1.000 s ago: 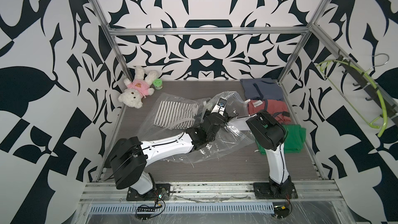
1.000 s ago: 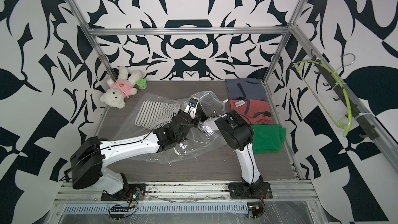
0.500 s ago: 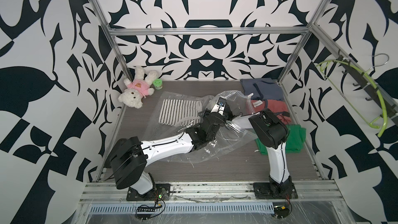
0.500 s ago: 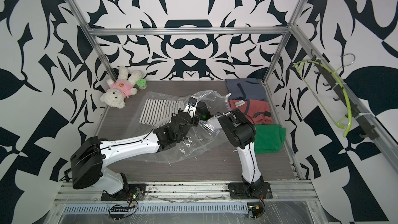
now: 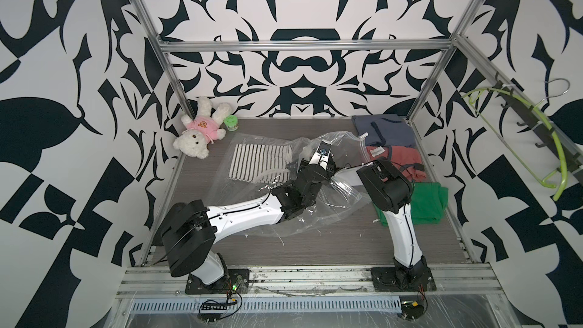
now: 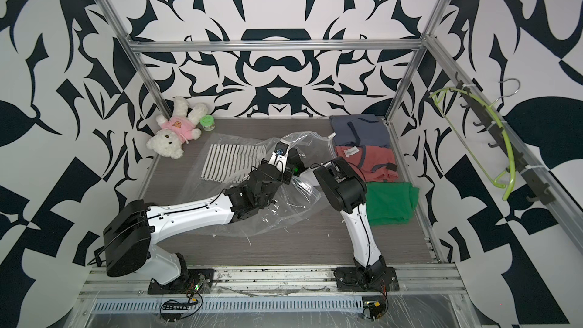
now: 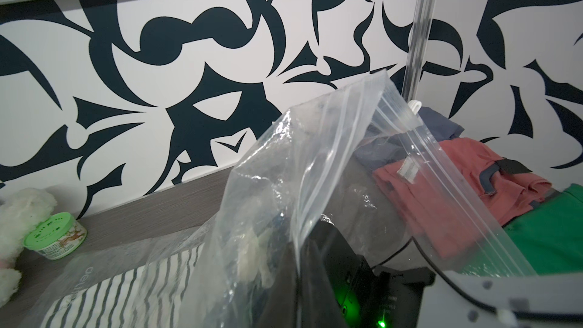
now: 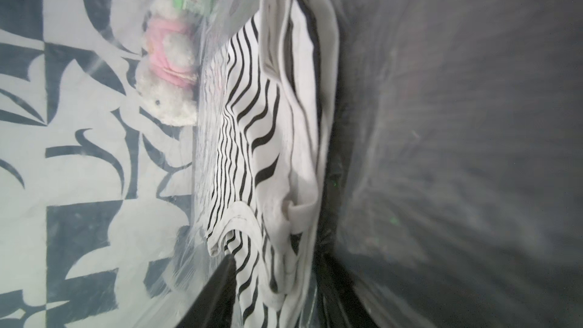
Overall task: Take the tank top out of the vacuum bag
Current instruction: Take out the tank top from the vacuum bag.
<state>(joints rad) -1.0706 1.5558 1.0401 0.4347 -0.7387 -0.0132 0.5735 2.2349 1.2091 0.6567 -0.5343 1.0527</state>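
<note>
The vacuum bag (image 5: 334,203) is a clear crinkly sheet across the middle of the table. Inside its left part lies the tank top (image 5: 255,162), white with black stripes. My left gripper (image 5: 321,153) is shut on the bag's upper layer near the zip edge (image 7: 407,140) and holds the mouth up like a tent. In the left wrist view its jaws (image 7: 298,279) pinch the plastic. My right gripper (image 8: 277,279) is inside the bag, mostly hidden behind the left arm in both top views. It is open, with the tank top's (image 8: 252,121) folded edge between its fingers (image 8: 220,291).
A teddy bear (image 5: 200,132) and a small green jar (image 5: 231,122) sit at the back left. Folded blue-grey (image 5: 383,132), red (image 5: 400,159) and green (image 5: 426,203) clothes lie along the right side. A green hanger (image 5: 536,140) hangs on the right wall.
The right gripper's jaws have gone from shut to open and it has reached deeper into the bag. The left gripper keeps the bag's mouth raised.
</note>
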